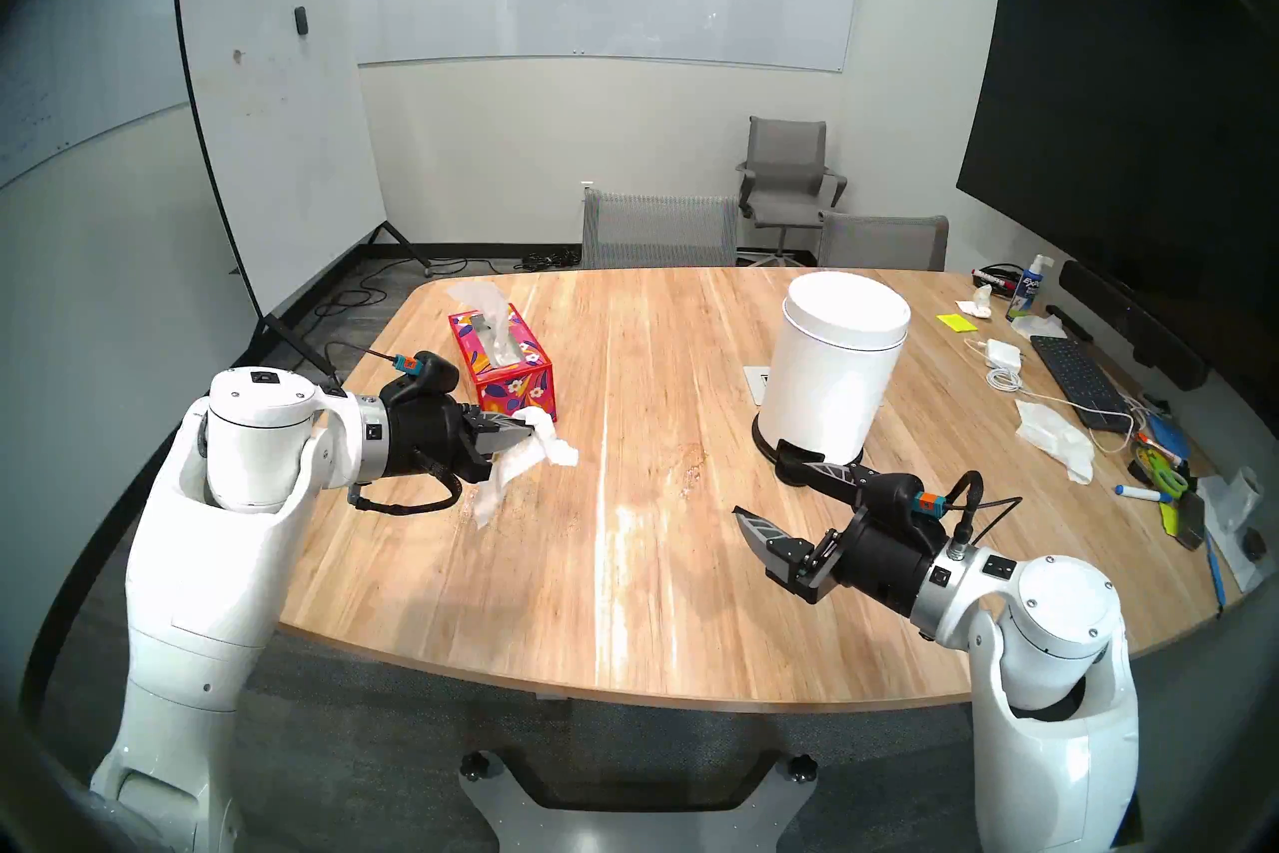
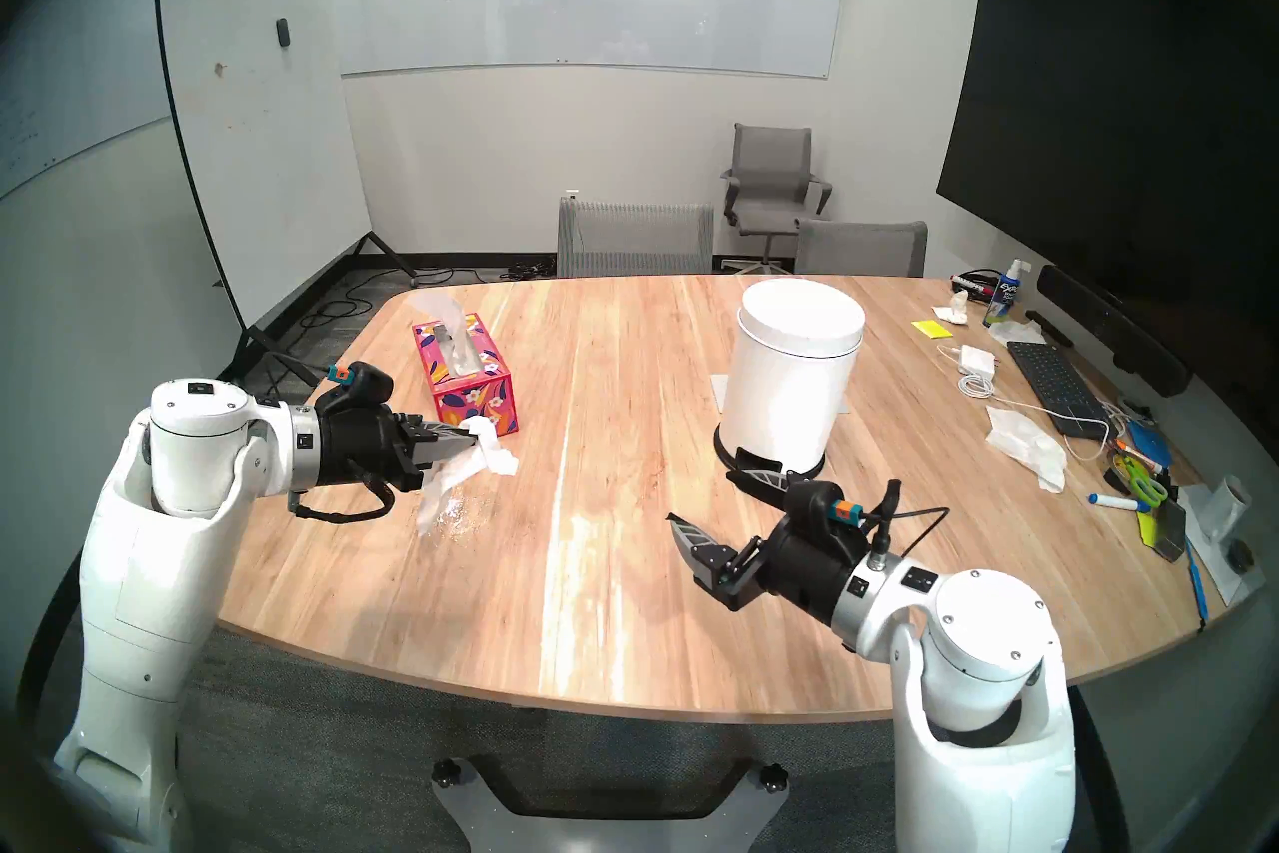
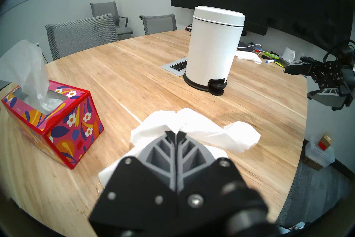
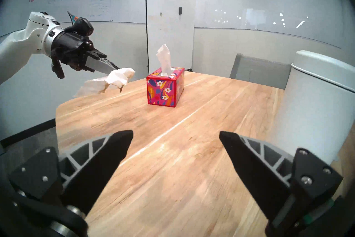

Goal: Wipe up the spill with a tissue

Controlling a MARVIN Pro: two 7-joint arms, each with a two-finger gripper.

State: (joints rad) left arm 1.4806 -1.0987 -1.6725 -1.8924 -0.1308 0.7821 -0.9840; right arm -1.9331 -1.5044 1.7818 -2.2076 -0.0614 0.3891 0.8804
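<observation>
My left gripper (image 1: 533,431) is shut on a crumpled white tissue (image 1: 515,464) and holds it well above the wood table (image 1: 623,554), in front of the red floral tissue box (image 1: 509,367). One end of the tissue hangs down toward the wood. In the right wrist view the tissue (image 4: 117,78) has a brownish stain on its lower tip. The spill is hidden; only a faint glistening patch (image 2: 460,512) shows under the tissue. My right gripper (image 1: 761,481) is open and empty above the table, beside the pedal of the white bin (image 1: 830,374).
A fresh tissue sticks out of the floral box (image 3: 57,121). Along the table's right side lie a keyboard (image 1: 1073,374), cables, markers, scissors and rumpled white papers (image 1: 1052,429). Grey chairs (image 1: 657,228) stand behind the far edge. A power outlet plate (image 3: 175,66) sits by the bin.
</observation>
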